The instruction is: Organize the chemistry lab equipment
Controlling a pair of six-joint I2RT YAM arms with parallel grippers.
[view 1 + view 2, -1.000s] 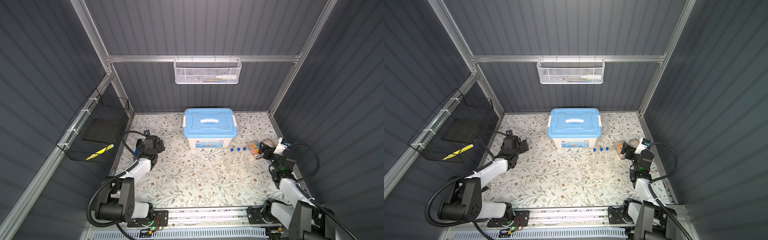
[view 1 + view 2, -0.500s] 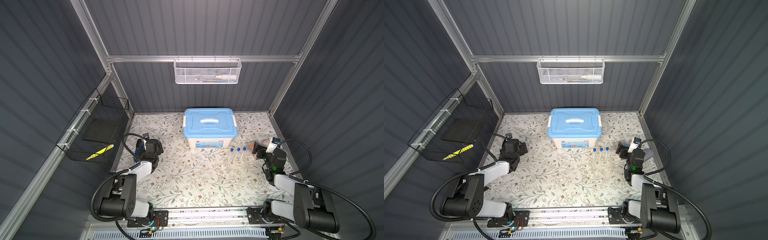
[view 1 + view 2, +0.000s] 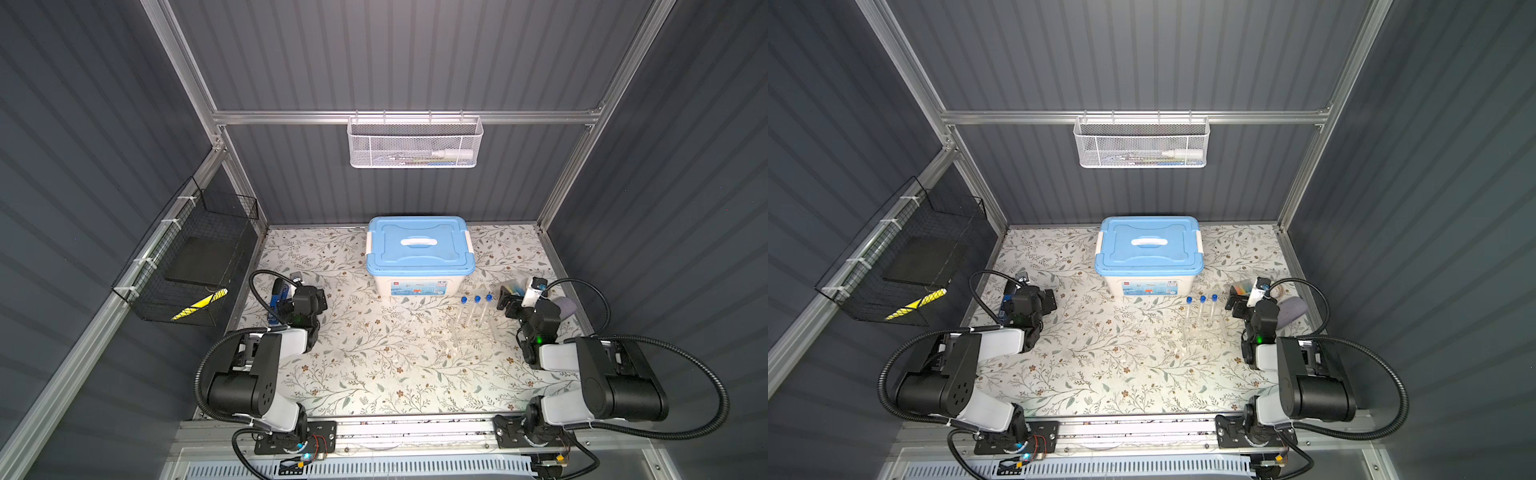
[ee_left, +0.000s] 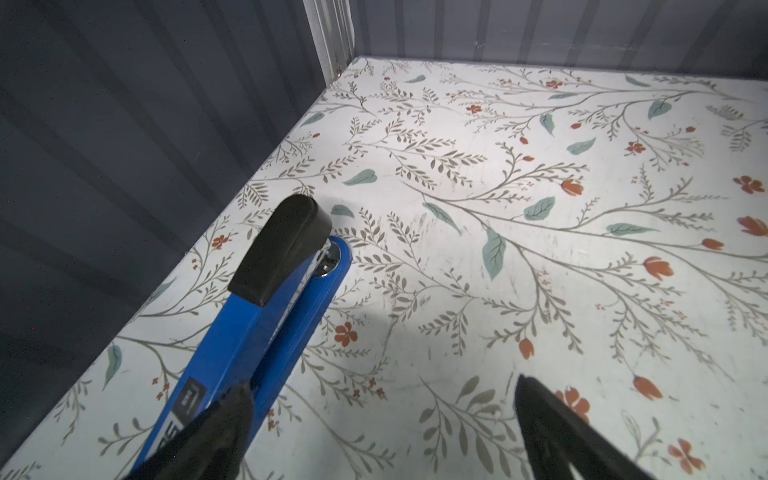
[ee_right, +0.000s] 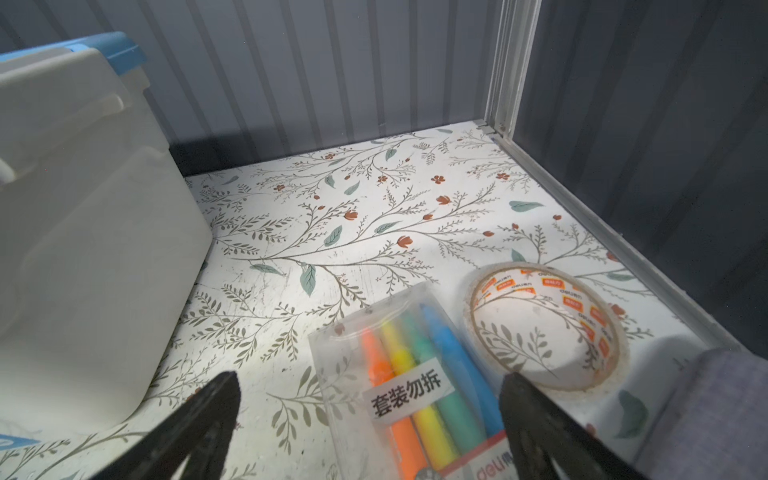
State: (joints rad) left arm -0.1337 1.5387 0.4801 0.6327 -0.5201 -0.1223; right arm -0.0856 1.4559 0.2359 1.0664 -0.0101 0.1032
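The left jaws stand wide apart over the stapler (image 4: 266, 328); the right jaws stand wide apart with the highlighter pack (image 5: 415, 374) between them. Closing here would likely grab stationery, not lab gear: the test tubes (image 3: 473, 311) stand in their rack (image 3: 478, 338), off beside the right jaws.

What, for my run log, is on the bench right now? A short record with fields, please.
left end effector: open, at the blue stapler, holding nothing
right end effector: open, over the highlighter pack, holding nothing
test tubes: three, blue-capped, upright in the clear rack
tape roll: flat beside the highlighter pack
storage box: lid on, back centre
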